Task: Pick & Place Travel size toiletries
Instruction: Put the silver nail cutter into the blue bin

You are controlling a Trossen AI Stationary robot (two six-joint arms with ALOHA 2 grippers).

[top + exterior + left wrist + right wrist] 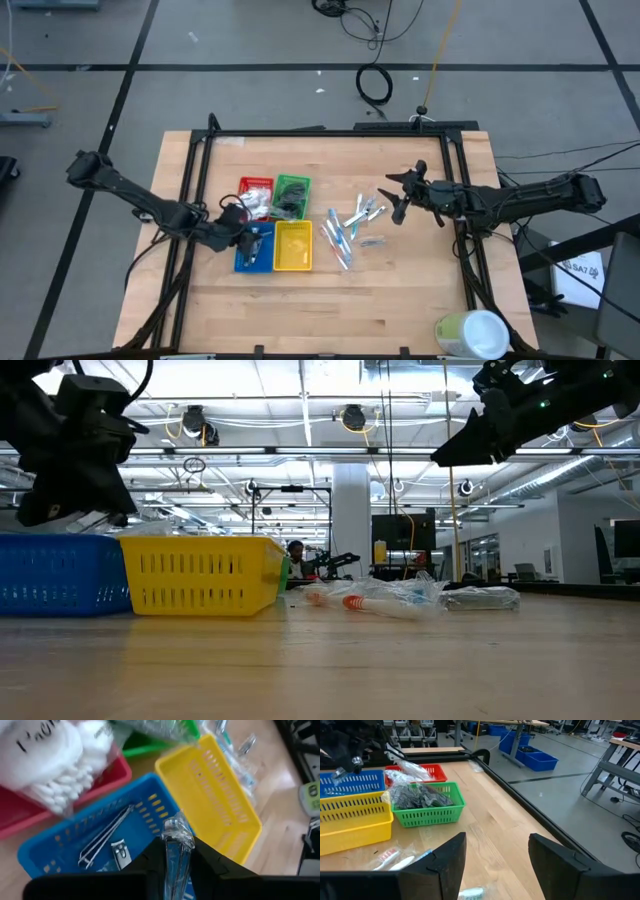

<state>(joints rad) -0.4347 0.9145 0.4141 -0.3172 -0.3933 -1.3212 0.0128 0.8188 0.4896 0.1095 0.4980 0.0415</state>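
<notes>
Loose toiletries (pixel 352 228), mostly toothbrushes and a few small silver items in clear wrap, lie in a pile on the table right of the trays, also low in the low view as the pile (pixel 400 598). My left gripper (pixel 245 236) hovers above the blue tray (pixel 240 262) and is shut on a clear-wrapped slim tube (pixel 176 832). The blue tray (pixel 60 840) holds metal tweezers and a clipper. My right gripper (pixel 400 207) hangs open above the table, right of the pile; its fingers (pixel 445 865) stand wide apart and touch nothing. My left gripper (pixel 176 856) pinches the wrapped tube between its two fingers, which lie along the tube. The wrapper's crimped free end (pixel 175 822) sticks out past the fingertips. The tube is lifted clear above the blue tray; its rear end is hidden between the fingers.
Four square trays stand together: red (pixel 256 187) with a bag of cotton swabs (pixel 55 765), green (pixel 293 186) with a bag of dark items (pixel 417 796), blue, and yellow (pixel 293 262). A large pale green and white cylinder (pixel 470 335) lies at the table's near right corner.
</notes>
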